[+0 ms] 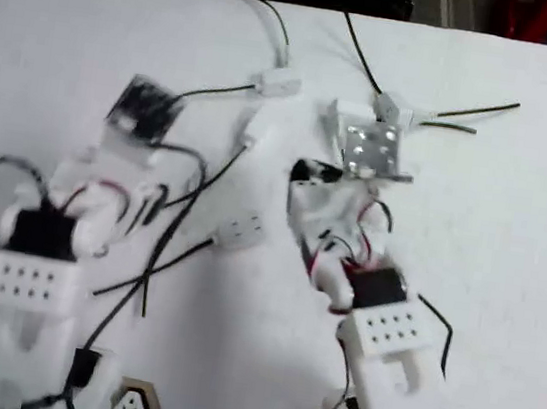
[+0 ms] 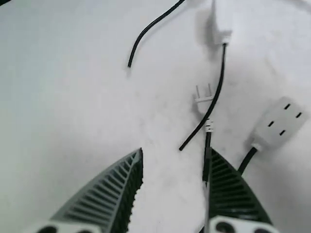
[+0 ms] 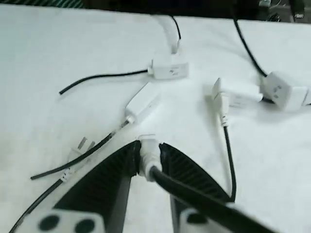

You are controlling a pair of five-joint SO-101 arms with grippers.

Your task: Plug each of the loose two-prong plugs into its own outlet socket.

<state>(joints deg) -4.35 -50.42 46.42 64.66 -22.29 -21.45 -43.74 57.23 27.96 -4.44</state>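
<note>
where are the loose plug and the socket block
loose plug (image 2: 203,99), left wrist view, white body just below the prongs
socket block (image 2: 282,124), left wrist view, slotted face

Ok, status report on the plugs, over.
Left gripper open, empty. Right gripper shut on a white plug. Loose plug lies unplugged, black cord running past it.

counter (image 2: 73,97) matt white; plug (image 2: 204,99) smooth white plastic, bare metal prongs (image 2: 198,90); cable (image 2: 150,26) black, smooth jacket; fingers (image 2: 116,189) on my left tool (image 2: 174,155) ribbed matt dark plastic
</note>
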